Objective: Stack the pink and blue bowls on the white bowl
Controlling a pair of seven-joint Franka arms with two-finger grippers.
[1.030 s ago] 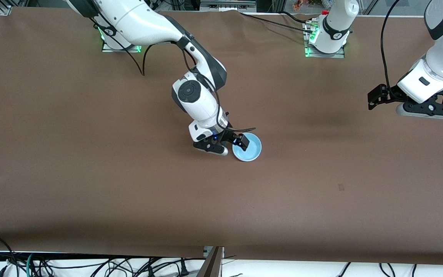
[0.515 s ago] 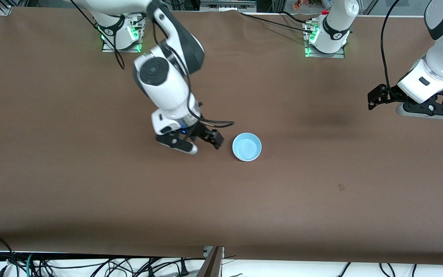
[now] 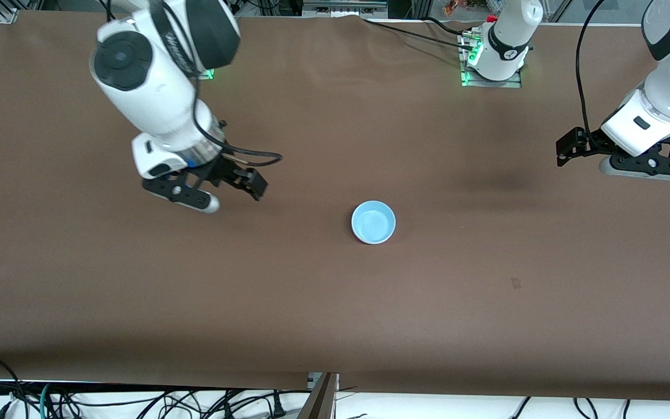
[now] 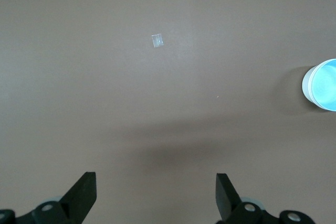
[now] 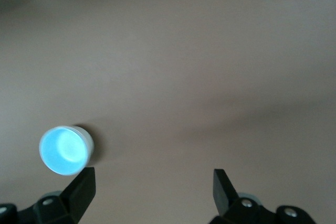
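Pulling the right gripper (image 3: 227, 195), jaws wide and empty, off toward the right arm's end, I left the blue bowl (image 3: 373, 222) mid-table, seemingly topping the stack, while the left gripper (image 3: 608, 160) waited spread.

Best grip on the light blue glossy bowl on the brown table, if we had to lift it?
Probably a rim pinch from straight above. The light blue glossy bowl sits upright, mouth open, alone mid-table, so one finger can go inside the wall and one outside. Its round shape suits any approach heading. The right gripper, open over bare table toward the right arm's end, looks closest; the left gripper waits, open.
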